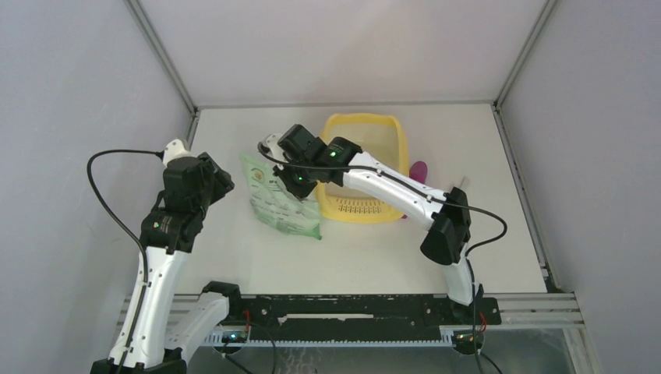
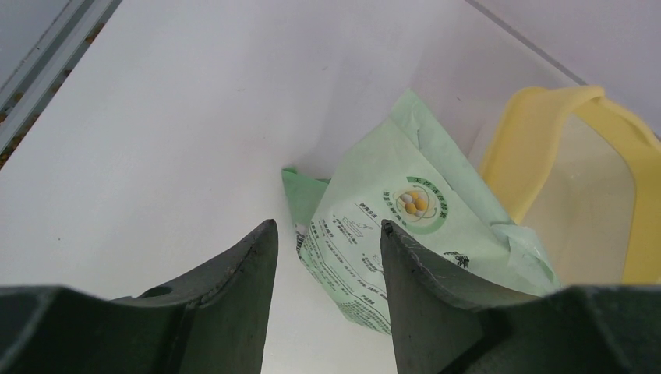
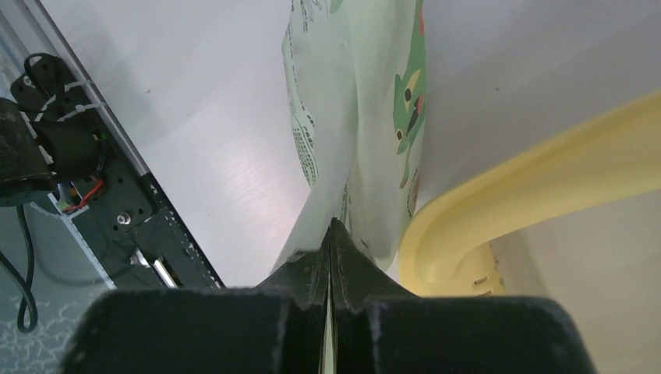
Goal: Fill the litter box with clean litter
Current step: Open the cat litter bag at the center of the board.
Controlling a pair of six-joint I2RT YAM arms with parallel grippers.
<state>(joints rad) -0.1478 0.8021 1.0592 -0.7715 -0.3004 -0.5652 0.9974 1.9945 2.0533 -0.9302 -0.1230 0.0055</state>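
The yellow litter box (image 1: 366,118) lies at the back middle of the table; in the left wrist view its pale inside (image 2: 577,210) shows no granules. The clean litter is out of view. A light green printed bag (image 1: 281,204) lies to the left of the box, next to its near left corner. My right gripper (image 1: 300,185) is shut on an edge of the bag (image 3: 351,117), fingertips (image 3: 333,226) pinched together beside the box's rim (image 3: 546,183). My left gripper (image 1: 224,185) hovers open left of the bag (image 2: 405,210), with nothing between its fingers (image 2: 327,230).
A magenta scoop (image 1: 418,170) pokes out behind the box's right side. Grey walls close in the white table on the left, back and right. A black rail (image 1: 351,308) with cables runs along the near edge.
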